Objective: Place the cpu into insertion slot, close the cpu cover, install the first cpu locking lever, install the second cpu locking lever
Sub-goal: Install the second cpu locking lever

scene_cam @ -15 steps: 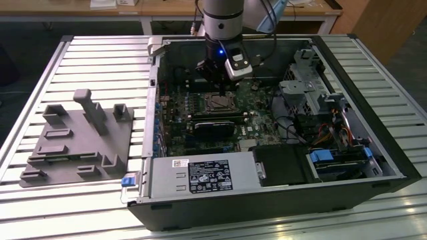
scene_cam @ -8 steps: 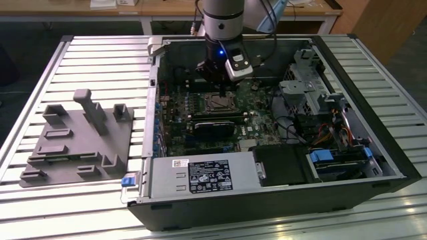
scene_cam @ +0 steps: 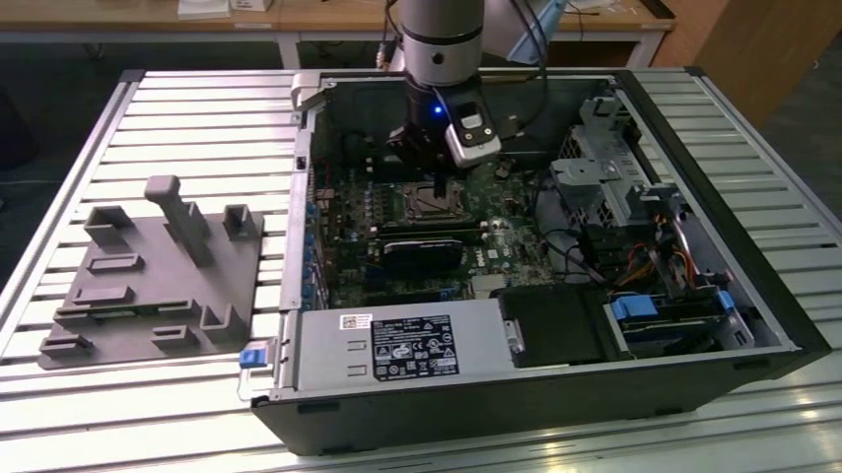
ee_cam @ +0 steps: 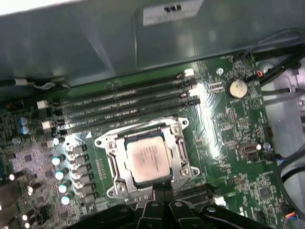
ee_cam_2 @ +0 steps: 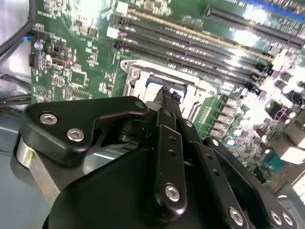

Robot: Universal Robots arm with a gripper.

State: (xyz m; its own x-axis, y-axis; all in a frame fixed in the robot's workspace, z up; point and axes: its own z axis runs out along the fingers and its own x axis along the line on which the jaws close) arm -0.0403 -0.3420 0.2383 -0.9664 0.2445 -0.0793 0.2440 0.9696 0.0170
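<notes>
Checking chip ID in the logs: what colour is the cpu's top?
Pale pinkish-beige, with faint print, on the cpu seated in the silvery cpu cover. Best seen in the first wrist view.

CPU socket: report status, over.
Gripper low at the insertion slot edge. Cpu seated in slot, cpu cover down around it. Nothing in the way.

In the second wrist view, the hand (ee_cam_2: 167,98) hides most of the insertion slot (ee_cam_2: 138,78).
</notes>
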